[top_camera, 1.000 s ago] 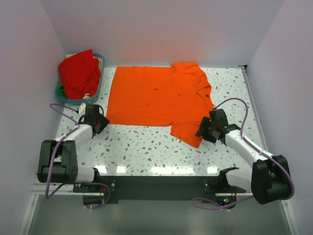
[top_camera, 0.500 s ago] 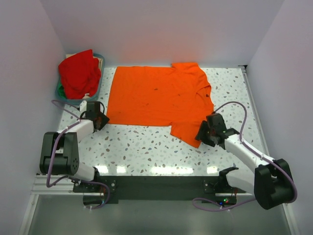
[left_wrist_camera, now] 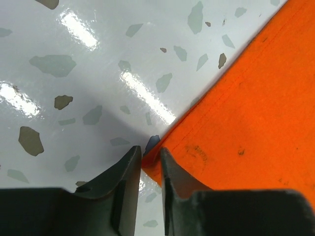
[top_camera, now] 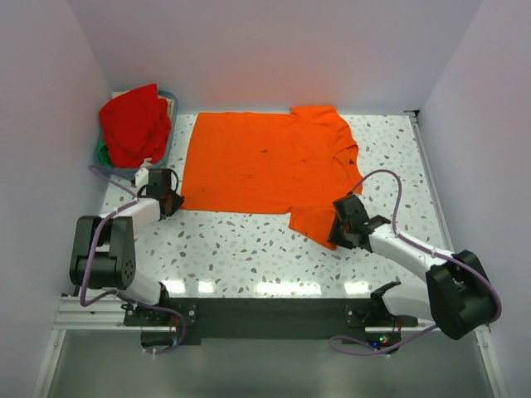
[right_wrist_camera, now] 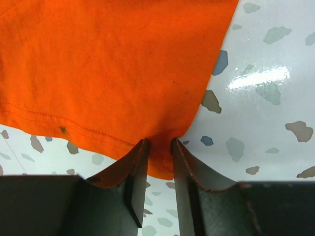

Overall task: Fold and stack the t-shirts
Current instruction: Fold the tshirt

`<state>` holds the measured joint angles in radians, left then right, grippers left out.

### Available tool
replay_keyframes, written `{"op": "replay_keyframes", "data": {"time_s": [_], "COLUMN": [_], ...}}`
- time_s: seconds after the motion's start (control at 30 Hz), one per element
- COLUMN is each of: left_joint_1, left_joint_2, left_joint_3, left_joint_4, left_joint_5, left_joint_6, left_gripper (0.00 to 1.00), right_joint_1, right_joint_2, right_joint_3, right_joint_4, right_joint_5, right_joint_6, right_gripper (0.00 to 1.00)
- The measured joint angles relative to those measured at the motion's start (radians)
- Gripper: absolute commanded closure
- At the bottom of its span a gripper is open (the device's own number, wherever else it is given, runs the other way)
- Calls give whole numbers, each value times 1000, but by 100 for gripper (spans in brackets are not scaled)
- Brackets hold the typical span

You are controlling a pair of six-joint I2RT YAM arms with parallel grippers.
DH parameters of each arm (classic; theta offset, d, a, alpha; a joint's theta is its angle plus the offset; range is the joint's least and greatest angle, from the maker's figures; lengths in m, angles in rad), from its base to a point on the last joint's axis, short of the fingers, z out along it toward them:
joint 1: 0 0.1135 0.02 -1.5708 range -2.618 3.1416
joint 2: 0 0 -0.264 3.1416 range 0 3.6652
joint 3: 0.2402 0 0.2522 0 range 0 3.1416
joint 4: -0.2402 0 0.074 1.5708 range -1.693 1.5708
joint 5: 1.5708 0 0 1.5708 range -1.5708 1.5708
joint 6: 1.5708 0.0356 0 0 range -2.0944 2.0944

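The orange t-shirt (top_camera: 265,170) is lying spread out flat on the table (top_camera: 241,249), a glossy white surface speckled with grey and brown terrazzo chips. The shirt is turned sideways, with its straight bottom hem facing left and its sleeves pointing toward the far and near edges. The cloth is a soft matte knit, mostly smooth, with a few small dark flecks on it and a double row of stitching running along the hems.

The left pincer (left_wrist_camera: 151,151) is sitting low at the near left corner of the shirt. Its dark jaws are standing close together, and they are pinching the pointed tip of the hem corner between them.

The right pincer (right_wrist_camera: 158,143) is reaching in at the near sleeve, which is sticking out toward the arms as a tapering flap. Its jaws are gripping the sleeve's edge, and the fabric is puckering into small folds where it is being squeezed.

The red t-shirt (top_camera: 133,124) is lying crumpled in a loose, rumpled heap in the far left corner. It is piling up above the rim of the blue-green plastic basket (top_camera: 124,171), an oval tub that is standing just beside the orange shirt's far left corner.
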<state>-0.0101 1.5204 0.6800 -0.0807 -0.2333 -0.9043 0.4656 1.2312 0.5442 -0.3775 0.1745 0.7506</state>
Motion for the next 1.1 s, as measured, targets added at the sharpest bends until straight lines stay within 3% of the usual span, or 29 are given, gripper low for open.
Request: {"op": "replay_keyframes", "data": {"time_s": [0.07,0.2,0.23,0.5,1.1], "left_joint_1": [-2,-5,-6,-12,-12], "left_joint_2": [7,13,13,-35,-436], "left_joint_3": [5,6,6,-35,-253], "left_joint_4": [3,3,3,-7,-156], "left_joint_5": [-5,-8,-8,-10,-42], "left_joint_6": [-1,-3,-2,-3,-27], "left_gripper": [82,95,100,100,100], "right_joint_1": [0,1,1,1,2], "right_joint_2": [6,5,2,-129,-580], "right_joint_3": [0,0,0,0,-48], "right_joint_4": [6,0,-3,-69,-339], "right_joint_5": [2,0,0,-2,-63], "right_joint_6": [6,15,16,16,36], "right_gripper": [86,100,100,100,100]}}
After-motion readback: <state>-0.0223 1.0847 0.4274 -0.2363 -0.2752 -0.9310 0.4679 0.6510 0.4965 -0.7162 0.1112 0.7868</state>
